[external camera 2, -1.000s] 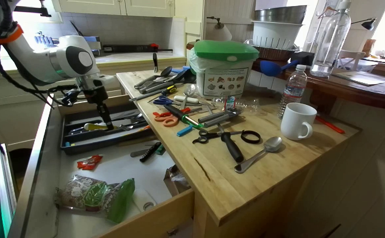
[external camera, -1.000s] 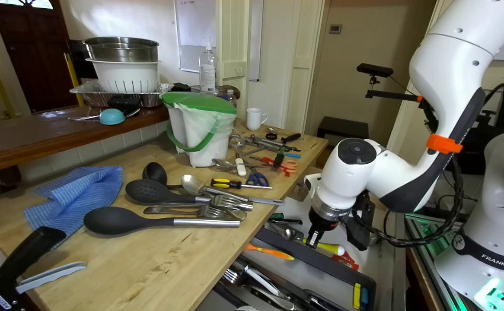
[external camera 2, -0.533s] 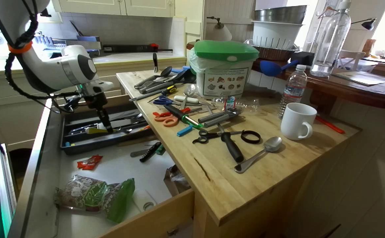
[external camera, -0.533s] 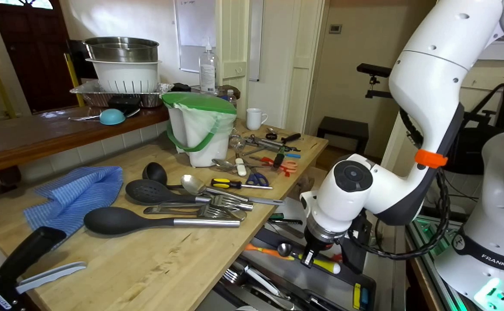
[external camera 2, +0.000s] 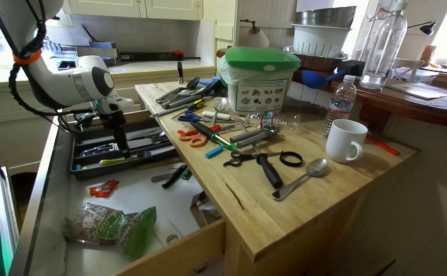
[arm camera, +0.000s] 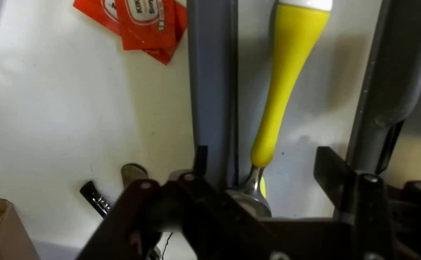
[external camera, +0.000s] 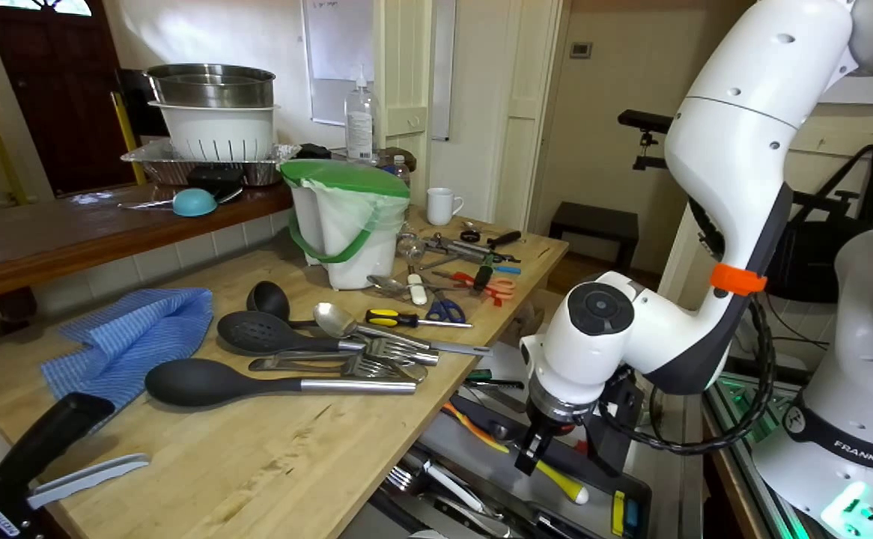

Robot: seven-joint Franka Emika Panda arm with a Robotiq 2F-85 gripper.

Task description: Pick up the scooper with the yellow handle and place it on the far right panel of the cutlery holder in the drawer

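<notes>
The scooper [arm camera: 286,79] lies in the outermost compartment of the cutlery holder [arm camera: 212,90], its yellow handle slanting along the floor between outer wall and divider. Part of its metal bowl is covered by my gripper [arm camera: 263,159] in the wrist view. The fingers [arm camera: 328,169] stand wide apart, one on each side of the scooper's neck with gaps between, so nothing is gripped. In both exterior views the gripper [external camera: 528,458] points down into the holder, beside the scooper's yellow handle [external camera: 565,485]. The drawer [external camera 2: 139,197] is pulled out with the holder inside.
An orange-handled utensil [external camera: 478,430] shares the compartment, with a yellow piece [external camera: 618,513] at its end. Red sauce packets [arm camera: 149,25] lie just outside the holder. The wooden countertop [external camera 2: 269,214], cluttered with utensils, overhangs the drawer. A green bag [external camera 2: 141,234] lies in the drawer.
My gripper has come down over the holder's outermost compartment with the scooper, then opened. The scooper has dropped out of the fingers and rests lower, inside the compartment.
</notes>
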